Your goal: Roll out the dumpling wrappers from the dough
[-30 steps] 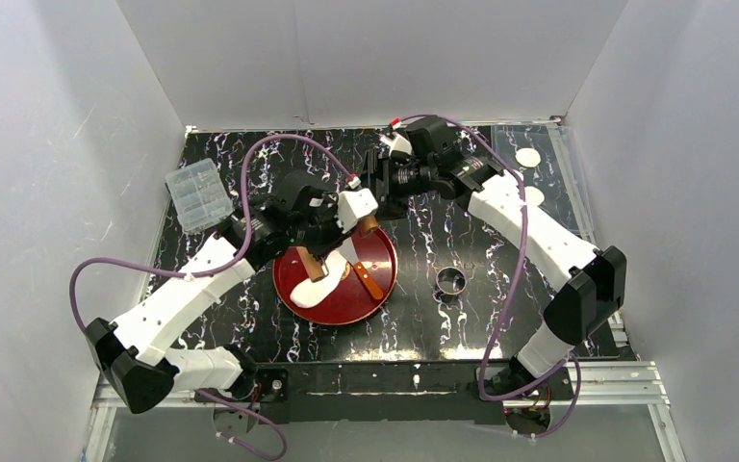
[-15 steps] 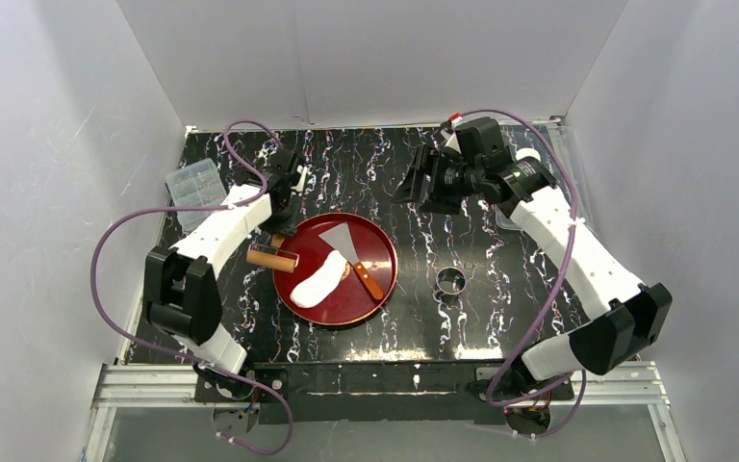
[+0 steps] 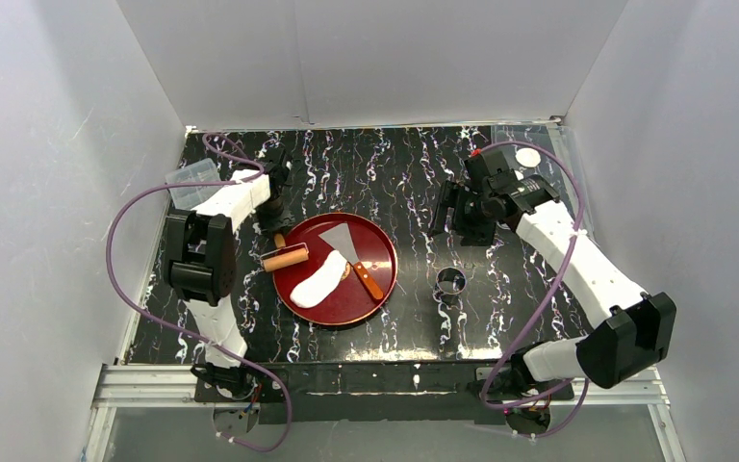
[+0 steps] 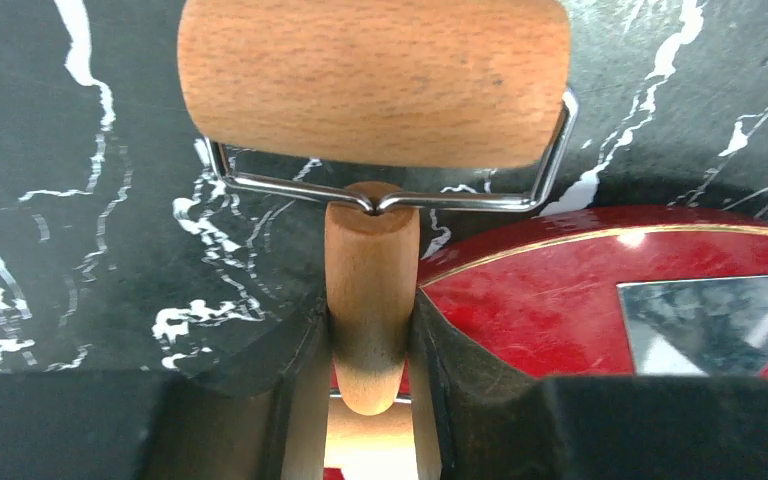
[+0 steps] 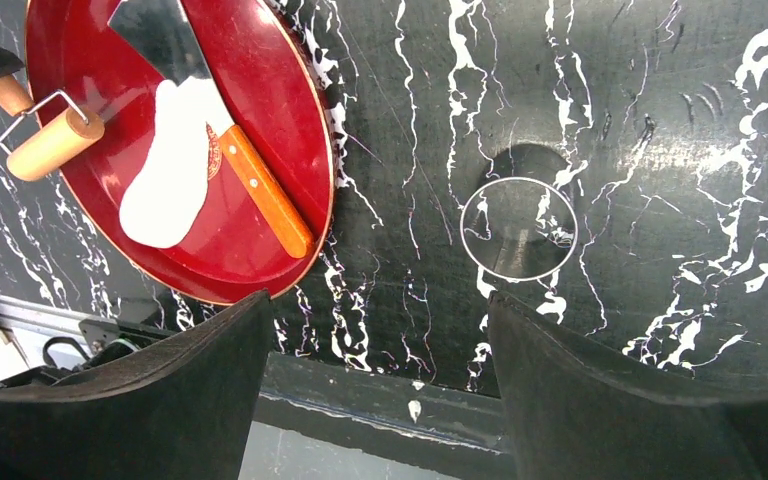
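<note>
The dough (image 3: 318, 279) is a flattened oblong white sheet on the red plate (image 3: 375, 294); it also shows in the right wrist view (image 5: 170, 170). My left gripper (image 3: 275, 227) is shut on the handle (image 4: 370, 290) of a wooden rolling pin. Its roller (image 3: 286, 257) hangs over the plate's left rim, beside the dough and apart from it. My right gripper (image 3: 452, 214) is open and empty above the table, behind the small metal ring (image 3: 450, 281). One round white dumpling wrapper (image 3: 528, 157) lies at the far right corner.
A metal scraper with an orange handle (image 3: 366, 277) lies on the plate beside the dough. A clear plastic box (image 3: 192, 183) sits at the far left. White walls close in three sides of the black marbled table (image 3: 404, 327).
My left arm has drawn back to the left, carrying the rolling pin off the dough to the plate's left rim. My right arm has swung right and nearer, toward the ring.
</note>
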Tool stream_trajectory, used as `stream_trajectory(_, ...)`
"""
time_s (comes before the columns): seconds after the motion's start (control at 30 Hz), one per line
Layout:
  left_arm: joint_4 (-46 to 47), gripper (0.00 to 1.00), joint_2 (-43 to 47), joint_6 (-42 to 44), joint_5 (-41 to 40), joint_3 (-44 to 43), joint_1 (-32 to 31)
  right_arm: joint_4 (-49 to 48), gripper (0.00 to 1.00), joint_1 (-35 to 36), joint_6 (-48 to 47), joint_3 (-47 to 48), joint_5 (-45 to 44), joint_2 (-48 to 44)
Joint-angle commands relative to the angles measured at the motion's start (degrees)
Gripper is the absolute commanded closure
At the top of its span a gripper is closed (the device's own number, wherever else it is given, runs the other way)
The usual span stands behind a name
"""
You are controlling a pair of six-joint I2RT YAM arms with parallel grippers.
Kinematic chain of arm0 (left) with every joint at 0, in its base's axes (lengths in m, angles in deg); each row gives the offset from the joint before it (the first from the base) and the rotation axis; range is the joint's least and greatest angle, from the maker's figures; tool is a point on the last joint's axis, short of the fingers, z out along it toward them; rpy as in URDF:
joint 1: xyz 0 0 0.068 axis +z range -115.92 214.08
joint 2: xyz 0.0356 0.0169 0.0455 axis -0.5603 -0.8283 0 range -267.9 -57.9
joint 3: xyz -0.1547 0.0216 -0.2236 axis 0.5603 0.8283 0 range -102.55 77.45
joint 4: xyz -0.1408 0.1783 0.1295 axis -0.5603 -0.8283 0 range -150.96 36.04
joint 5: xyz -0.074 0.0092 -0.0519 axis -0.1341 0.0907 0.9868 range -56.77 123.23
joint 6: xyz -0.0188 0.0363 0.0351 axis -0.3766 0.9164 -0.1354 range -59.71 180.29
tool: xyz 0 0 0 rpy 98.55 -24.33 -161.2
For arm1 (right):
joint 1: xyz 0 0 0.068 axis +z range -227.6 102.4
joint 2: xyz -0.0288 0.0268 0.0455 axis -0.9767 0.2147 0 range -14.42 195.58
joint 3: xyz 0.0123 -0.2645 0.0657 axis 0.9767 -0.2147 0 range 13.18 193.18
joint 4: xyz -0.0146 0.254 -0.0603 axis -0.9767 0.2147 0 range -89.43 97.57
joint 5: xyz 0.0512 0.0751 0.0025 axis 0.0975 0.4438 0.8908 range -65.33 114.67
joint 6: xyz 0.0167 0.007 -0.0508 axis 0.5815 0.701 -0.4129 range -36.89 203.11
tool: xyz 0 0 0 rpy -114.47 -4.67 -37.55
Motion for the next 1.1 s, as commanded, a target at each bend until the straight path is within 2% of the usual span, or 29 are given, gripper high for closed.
stream_trajectory(0.0, 4.19, 1.0, 2.34, -6.17, 7.27, 1.12, -0.02, 0.61, 0.15, -0.16, -0.35, -0.76, -2.24, -2.5)
stream_trajectory(0.13, 6.52, 1.0, 2.18, -8.36, 7.48, 2.26, 0.04, 3.77, 0.11, -1.0, 0.86, -2.08, -7.89, -2.83)
stream_trajectory(0.3, 7.09, 1.0, -0.79, -9.38, 6.44, 1.61, 1.02, 3.95, 0.09, -4.13, 2.93, -7.32, -9.63, -4.82)
stream_trajectory(0.43, 7.09, 1.0, -2.44, -9.38, 6.2, 0.89, 2.02, 1.03, 0.14, -6.87, 3.97, -13.99, -7.47, -6.36)
stream_trajectory(0.47, 7.05, 0.97, -2.34, -9.57, 6.71, 1.0, 2.29, 0.01, 0.19, -7.66, 4.09, -15.44, -6.08, -6.42)
stream_trajectory(0.57, 7.42, 0.71, -1.4, -9.99, 7.94, 1.93, 2.73, -3.25, 0.31, -8.35, 4.34, -18.15, -3.19, -5.67)
stream_trajectory(0.67, 7.97, 0.48, -0.3, -10.0, 8.36, 2.08, 2.77, -5.54, 0.35, -8.34, 4.29, -20.21, 0.1, -3.95)
stream_trajectory(0.73, 7.9, 0.38, 0.44, -9.98, 8.82, 1.69, 2.89, -7.48, 0.38, -8.35, 3.77, -21.08, 1.2, -2.28)
stream_trajectory(1.0, 4.29, 0.35, 5.64, -7.37, 8.65, -1.88, 2.95, -9.76, 0.46, -8.18, 1.78, -20.95, -0.84, 6.05)
stream_trajectory(1.07, 4.02, 0.35, 7.99, -5.52, 8.25, -2.26, 2.97, -10.82, 0.51, -7.9, 1.55, -21.17, -0.47, 6.89)
